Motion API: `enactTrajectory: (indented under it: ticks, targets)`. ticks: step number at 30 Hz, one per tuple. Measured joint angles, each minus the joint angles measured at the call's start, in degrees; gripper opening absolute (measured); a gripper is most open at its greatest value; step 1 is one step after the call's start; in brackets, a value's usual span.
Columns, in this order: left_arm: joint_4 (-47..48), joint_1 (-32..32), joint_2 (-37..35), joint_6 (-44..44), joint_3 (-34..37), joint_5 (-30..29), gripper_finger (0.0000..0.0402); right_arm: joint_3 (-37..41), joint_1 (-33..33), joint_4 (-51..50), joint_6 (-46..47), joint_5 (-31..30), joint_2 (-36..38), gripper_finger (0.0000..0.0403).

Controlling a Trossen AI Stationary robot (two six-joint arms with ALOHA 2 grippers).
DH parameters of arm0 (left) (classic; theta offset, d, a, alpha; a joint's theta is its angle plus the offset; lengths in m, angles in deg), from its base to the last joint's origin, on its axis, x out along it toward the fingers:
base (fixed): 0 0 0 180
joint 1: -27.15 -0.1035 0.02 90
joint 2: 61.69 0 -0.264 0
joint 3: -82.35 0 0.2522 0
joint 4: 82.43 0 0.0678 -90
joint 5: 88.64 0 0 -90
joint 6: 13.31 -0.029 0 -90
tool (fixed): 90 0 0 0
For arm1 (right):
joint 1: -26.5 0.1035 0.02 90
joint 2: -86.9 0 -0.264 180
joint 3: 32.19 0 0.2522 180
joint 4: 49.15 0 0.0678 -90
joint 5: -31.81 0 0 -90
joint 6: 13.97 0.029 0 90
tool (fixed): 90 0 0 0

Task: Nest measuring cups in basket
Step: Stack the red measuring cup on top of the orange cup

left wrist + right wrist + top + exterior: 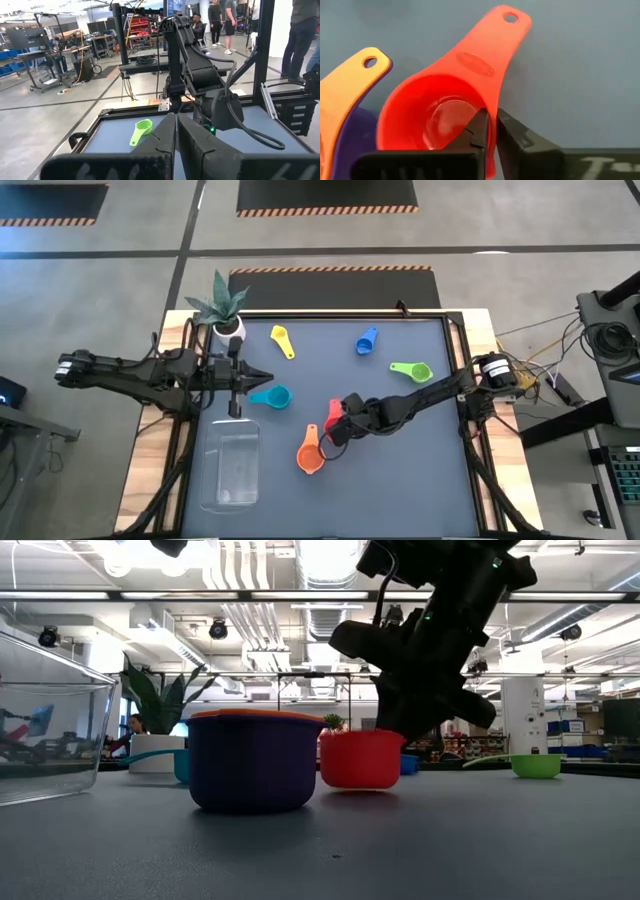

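Observation:
My right gripper (492, 132) is shut on the red measuring cup (334, 414), which stands on the mat at mid-table. Just nearer stands an orange cup nested in a purple one (252, 760). The teal cup (272, 396), yellow cup (283, 340), blue cup (367, 341) and green cup (412, 371) lie apart on the mat. The clear basket (230, 470) stands at the near left. My left gripper (266, 376) is shut on nothing and hovers level, just beyond the teal cup. My right gripper pinches the red cup's wall at the rim (493, 116), close to where its handle (496, 40) joins. One finger (472, 131) is inside the bowl and the other (522, 142) outside. The fingers slant down from the table's right. The cup stands upright with its bottom (360, 784) on the mat.
A small white pot with a spiky plant (222, 310) stands at the far left corner, behind my left arm. Open mat lies along the near edge and the near right. People and shop equipment show in the room beyond the table.

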Motion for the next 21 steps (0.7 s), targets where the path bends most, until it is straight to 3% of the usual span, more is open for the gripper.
enactTrajectory:
  ticks: [13, 21]
  targets:
    - [0.0, 0.0, -0.1, 0.0, 0.0, 0.0, 0.0, -0.6, -0.8, -3.2, -0.4, -1.3, 6.5, 0.0009]
    - [0.0, 0.0, -0.2, 0.0, 0.0, 0.0, 0.0, -0.6, 2.0, 4.4, 3.6, -4.5, 9.4, 0.0009]
